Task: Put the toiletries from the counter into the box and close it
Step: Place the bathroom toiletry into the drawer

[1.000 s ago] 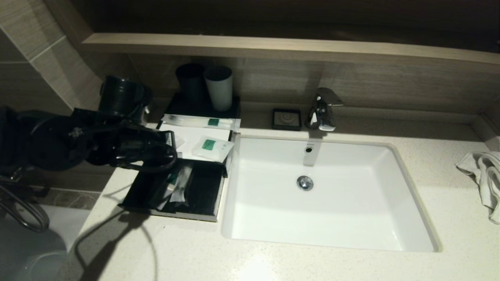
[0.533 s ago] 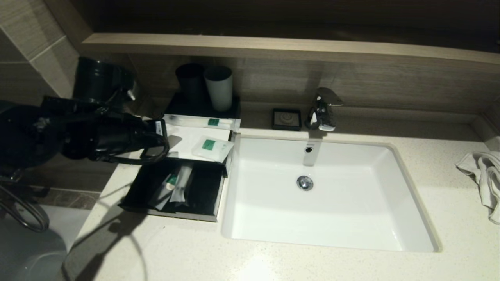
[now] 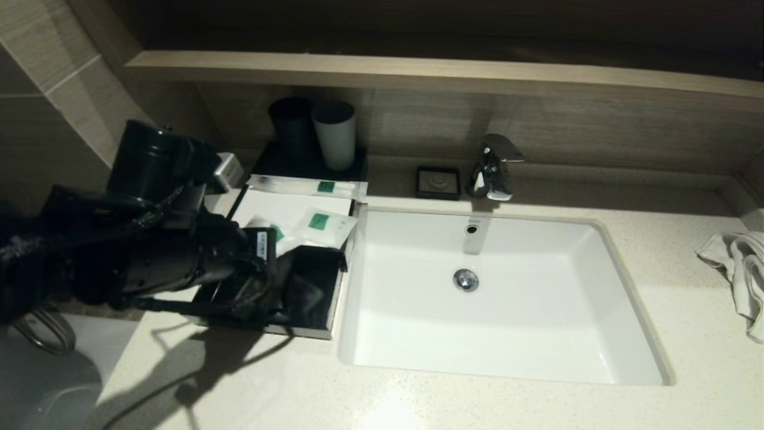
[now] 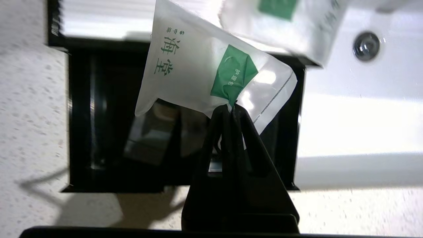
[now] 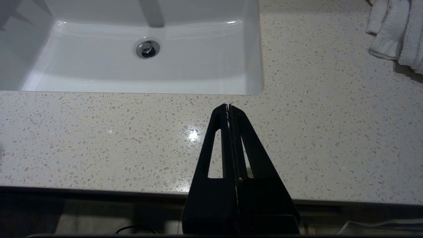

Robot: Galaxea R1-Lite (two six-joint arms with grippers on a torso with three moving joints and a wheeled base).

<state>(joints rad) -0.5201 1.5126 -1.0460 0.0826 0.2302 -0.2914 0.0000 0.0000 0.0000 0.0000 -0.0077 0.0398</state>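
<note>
Off-white speckled stone forms the counter (image 3: 489, 406), with a white rectangular sink basin (image 3: 507, 334) sunk in its middle, a chrome tap (image 3: 494, 166) behind it, wood-look wall panels, and a wood-look ledge (image 3: 418, 71) running along the back. At the counter's left end, against the basin's left rim, sits the flat black rectangular box with a white top panel (image 3: 286, 206); its shallow front drawer (image 3: 313, 286) is pulled out toward the counter's front edge. A long slim frosted packet with a green label (image 3: 307, 186) lies along the top panel's back edge, and a small pillow-like frosted pouch (image 3: 325, 226) rests at its front right corner. The left gripper (image 4: 230, 106) hangs over the open drawer, its fingers pinched tight on the corner of a second frosted white pouch (image 4: 205, 79), right at its creased green square label; green Chinese characters run down the pouch's face, the large ones reading 海堂. Behind the box stand a black tumbler (image 3: 290, 128) and a grey tumbler (image 3: 334, 134); a small black square dish (image 3: 439, 182) sits beside the tap. A crumpled white towel (image 3: 740, 275) lies at the counter's right end. The right gripper (image 5: 228, 106) is parked over the front edge, fingers pressed together on nothing.
</note>
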